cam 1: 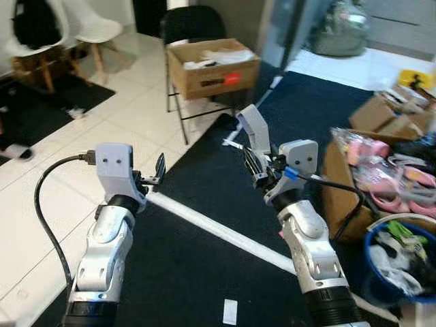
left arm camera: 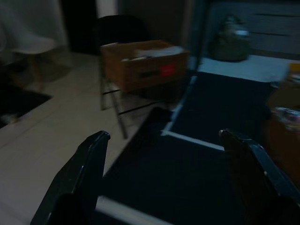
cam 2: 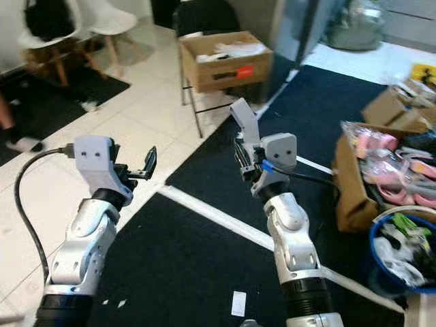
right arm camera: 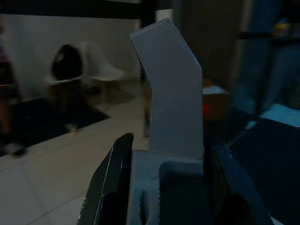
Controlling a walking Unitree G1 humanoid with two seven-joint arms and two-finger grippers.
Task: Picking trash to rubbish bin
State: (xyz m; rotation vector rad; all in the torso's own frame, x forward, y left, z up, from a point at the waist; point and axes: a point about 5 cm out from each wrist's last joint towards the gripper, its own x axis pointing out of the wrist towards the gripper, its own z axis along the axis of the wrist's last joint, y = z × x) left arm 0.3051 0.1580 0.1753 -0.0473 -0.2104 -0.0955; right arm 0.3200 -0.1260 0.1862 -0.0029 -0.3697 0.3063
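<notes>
My right gripper [cam 1: 257, 170] is raised over the black mat and shut on a bent grey flat piece of trash [cam 1: 253, 129]. The piece sticks up past the fingers, and the right wrist view shows it [right arm camera: 171, 93] clamped between them. My left gripper [cam 1: 158, 174] is held up at the mat's left edge. In the left wrist view its fingers [left arm camera: 89, 159] stand wide apart with nothing between them. A blue rubbish bin [cam 1: 371, 272] with trash in it stands at the lower right, beside my right arm.
A cardboard box [cam 1: 211, 68] sits on a black chair ahead. Another box [cam 1: 340, 184] of pink items stands to the right. White chairs [cam 1: 88, 27] are at the far left, with a person's foot [cam 2: 20, 143] nearby. A paper scrap [cam 1: 230, 311] lies on the mat.
</notes>
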